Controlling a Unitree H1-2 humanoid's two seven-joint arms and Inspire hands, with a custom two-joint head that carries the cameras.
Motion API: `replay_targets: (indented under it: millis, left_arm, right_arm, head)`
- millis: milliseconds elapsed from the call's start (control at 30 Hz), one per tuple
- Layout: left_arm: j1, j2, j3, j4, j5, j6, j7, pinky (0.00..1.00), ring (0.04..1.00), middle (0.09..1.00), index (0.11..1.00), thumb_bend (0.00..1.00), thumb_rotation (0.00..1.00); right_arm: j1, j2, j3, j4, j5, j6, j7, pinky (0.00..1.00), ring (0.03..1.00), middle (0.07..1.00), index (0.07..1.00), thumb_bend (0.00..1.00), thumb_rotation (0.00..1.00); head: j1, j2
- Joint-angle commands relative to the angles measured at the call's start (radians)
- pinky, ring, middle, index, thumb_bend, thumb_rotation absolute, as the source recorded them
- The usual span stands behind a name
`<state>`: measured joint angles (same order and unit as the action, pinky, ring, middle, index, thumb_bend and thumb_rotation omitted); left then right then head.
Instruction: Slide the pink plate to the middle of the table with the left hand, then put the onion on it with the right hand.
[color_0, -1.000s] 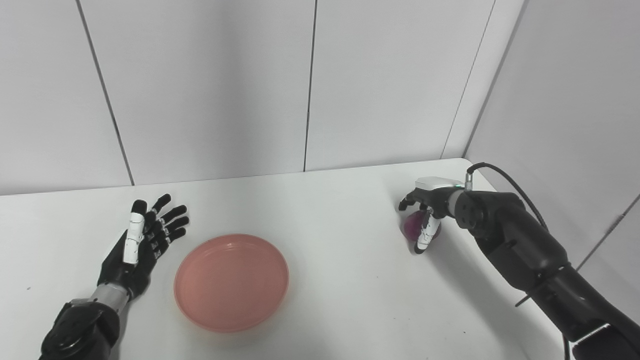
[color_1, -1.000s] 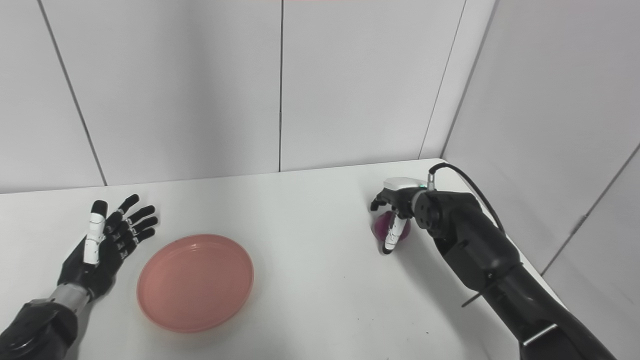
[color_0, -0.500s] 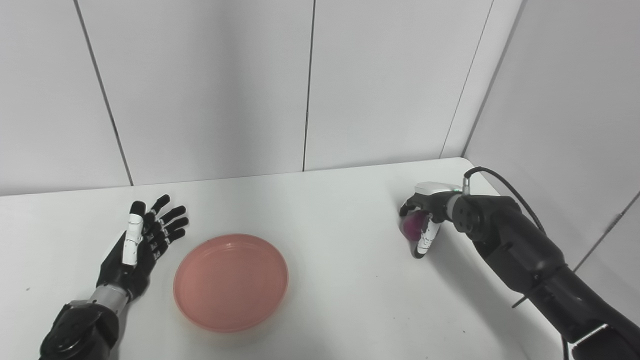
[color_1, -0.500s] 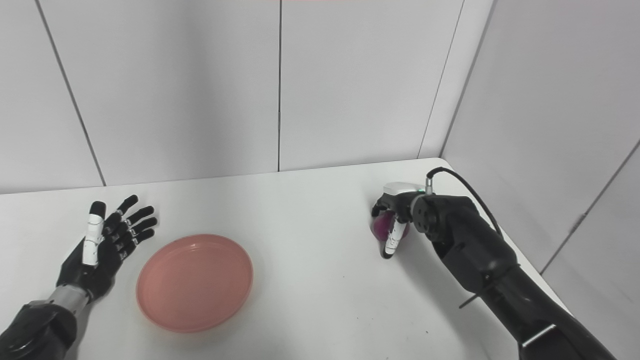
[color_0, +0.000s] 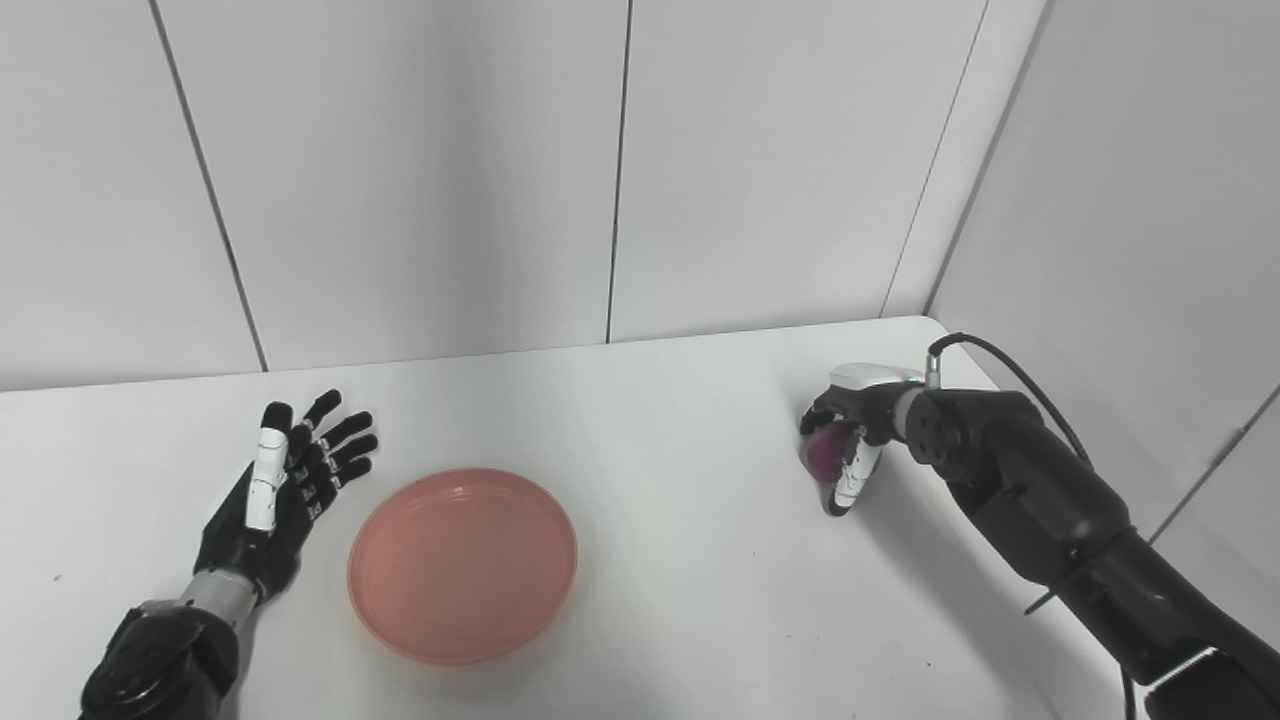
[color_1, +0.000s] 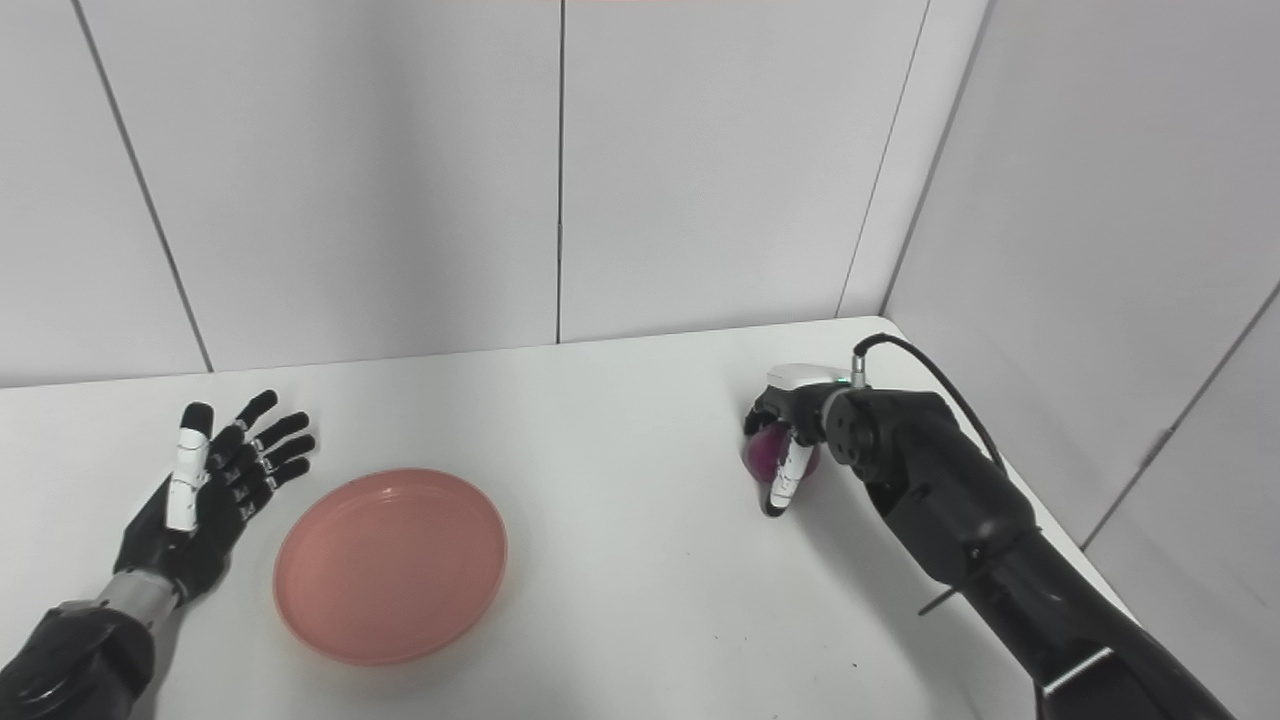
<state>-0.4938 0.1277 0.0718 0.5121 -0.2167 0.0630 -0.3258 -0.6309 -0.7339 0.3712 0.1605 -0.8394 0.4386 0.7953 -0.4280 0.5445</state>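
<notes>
The right hand has its fingers closed around the round purple onion near the worktop's far right corner. The left hand lies open beside the pink plate, toward the front left.

We see the onion only partly, behind the right hand; both arms are cut off at the bottom edge

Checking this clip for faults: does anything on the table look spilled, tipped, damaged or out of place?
Nothing stands out. The pink plate lies flat and whole on the white table, with the open left hand beside it. The right hand is closed around the purple onion near the table's right edge.
</notes>
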Motion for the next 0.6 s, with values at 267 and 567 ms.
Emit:
replay_targets:
  millis: [267,567]
  left_arm:
    - [0.011,0.005,-0.007,0.005,-0.001,0.052,0.003,0.88,0.867,0.875,0.942,0.86,1.0]
    - [0.012,0.007,-0.008,0.009,0.003,0.047,0.007,0.87,0.863,0.871,0.94,0.86,1.0]
  right_arm:
    - [-0.051,-0.034,0.014,0.006,0.0,-0.028,0.019,0.63,0.676,0.725,0.757,0.97,0.14]
    - [-0.052,-0.033,0.02,0.04,-0.002,-0.048,0.002,0.46,0.536,0.612,0.679,0.91,0.12]
  head:
    - [0.0,0.002]
    - [0.001,0.003]
